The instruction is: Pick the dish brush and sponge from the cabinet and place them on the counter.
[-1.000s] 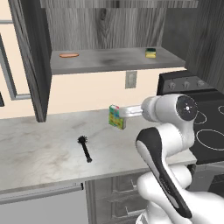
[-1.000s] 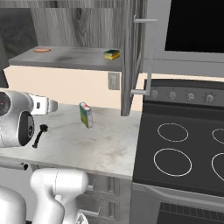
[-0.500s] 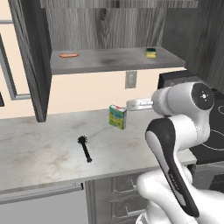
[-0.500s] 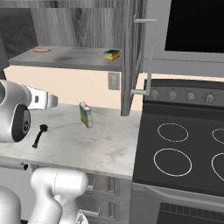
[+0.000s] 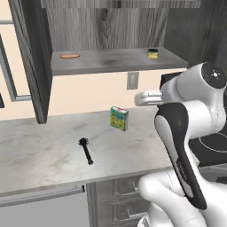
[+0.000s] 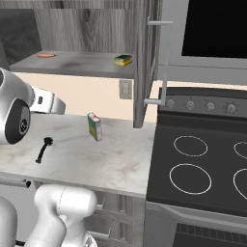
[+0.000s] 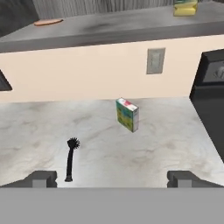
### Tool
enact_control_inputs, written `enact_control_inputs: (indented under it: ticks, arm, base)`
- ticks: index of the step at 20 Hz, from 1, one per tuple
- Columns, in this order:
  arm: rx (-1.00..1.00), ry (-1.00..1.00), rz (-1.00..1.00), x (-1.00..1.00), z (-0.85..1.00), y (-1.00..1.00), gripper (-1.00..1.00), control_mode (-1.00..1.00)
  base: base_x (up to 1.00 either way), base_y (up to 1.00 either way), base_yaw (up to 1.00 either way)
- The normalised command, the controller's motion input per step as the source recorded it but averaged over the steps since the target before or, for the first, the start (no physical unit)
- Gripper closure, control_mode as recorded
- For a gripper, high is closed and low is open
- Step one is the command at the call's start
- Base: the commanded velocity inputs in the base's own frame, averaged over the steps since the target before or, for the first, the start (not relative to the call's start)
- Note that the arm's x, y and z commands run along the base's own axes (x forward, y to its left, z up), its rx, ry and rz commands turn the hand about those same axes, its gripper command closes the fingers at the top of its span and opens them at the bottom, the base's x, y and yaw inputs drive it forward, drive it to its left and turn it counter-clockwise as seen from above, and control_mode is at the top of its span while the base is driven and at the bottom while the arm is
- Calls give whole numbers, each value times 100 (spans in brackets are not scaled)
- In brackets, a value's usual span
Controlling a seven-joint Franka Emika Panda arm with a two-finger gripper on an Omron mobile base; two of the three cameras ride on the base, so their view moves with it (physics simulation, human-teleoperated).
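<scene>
Two fingers [image 7: 112, 178] spread wide, empty — dish brush [image 7: 70, 159] on counter [image 7: 166, 144], sponge [image 7: 185, 8] on shelf.

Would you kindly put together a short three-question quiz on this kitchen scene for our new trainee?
1. True or false: the dish brush lies on the counter.
2. Where is the sponge? A) on the cabinet shelf B) on the stovetop C) in the tool
3. Fill in: the tool stands ____ and holds nothing.

Key: 1 true; 2 A; 3 open.
</scene>
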Motion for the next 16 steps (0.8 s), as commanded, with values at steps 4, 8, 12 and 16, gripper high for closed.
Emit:
enact_control_inputs:
  ticks: [4,8,12,16]
  arm:
    - [-1,3,0,-1,22,-16,-100,-100]
    - [-8,-4,0,0,18,-16,-100,-100]
    - [-10,-5,-1,0,20,-18,-100,-100]
    - [-9,-7,-1,0,13,-19,-100,-100]
  base:
    - [0,0,0]
    - [0,0,0]
    - [0,0,0]
    - [0,0,0]
